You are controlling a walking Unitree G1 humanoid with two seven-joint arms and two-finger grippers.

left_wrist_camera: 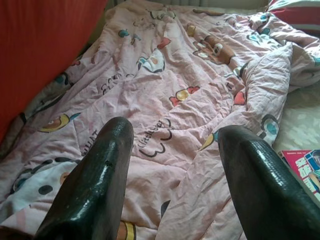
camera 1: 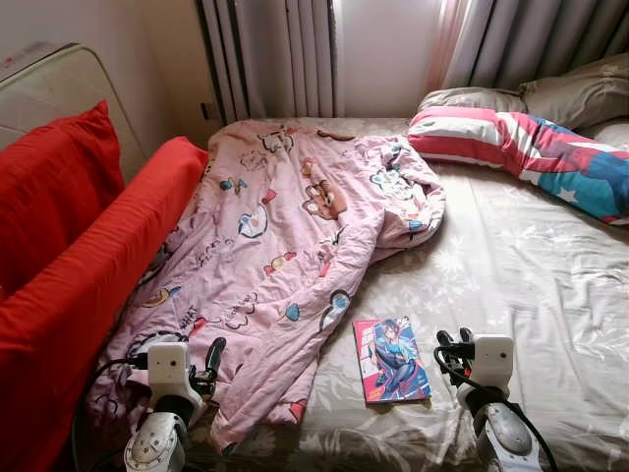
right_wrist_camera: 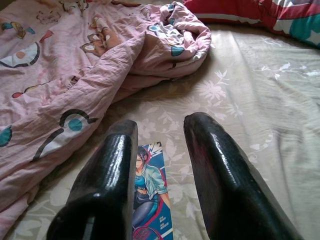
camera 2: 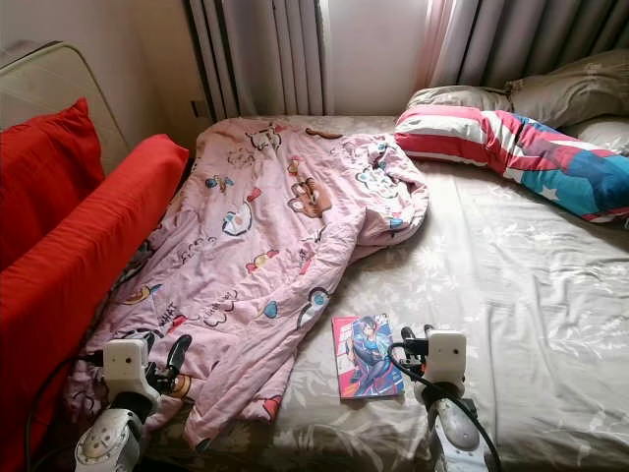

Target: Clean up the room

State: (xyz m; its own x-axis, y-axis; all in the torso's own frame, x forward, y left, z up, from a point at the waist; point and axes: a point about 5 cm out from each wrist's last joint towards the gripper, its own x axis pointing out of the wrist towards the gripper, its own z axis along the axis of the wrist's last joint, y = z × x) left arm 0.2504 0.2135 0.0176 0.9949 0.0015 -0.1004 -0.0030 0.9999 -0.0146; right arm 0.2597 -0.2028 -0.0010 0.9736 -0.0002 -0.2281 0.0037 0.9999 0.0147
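The comic book (camera 1: 390, 360) lies flat on the bed (camera 1: 531, 285), cover up, just beside the pink blanket's (camera 1: 275, 246) lower edge; its long axis runs away from the robot toward the curtains (camera 1: 285, 54), tilted slightly. The right end effector (right_wrist_camera: 160, 145) hangs just to the right of it with fingers spread (its wrist view catches the cover figure between them). The left end effector (left_wrist_camera: 172, 150), also spread, hovers above the rumpled blanket. From the head views you also see the red cushions (camera 1: 69, 246) at the left and a striped pillow (camera 1: 531, 152) beyond.
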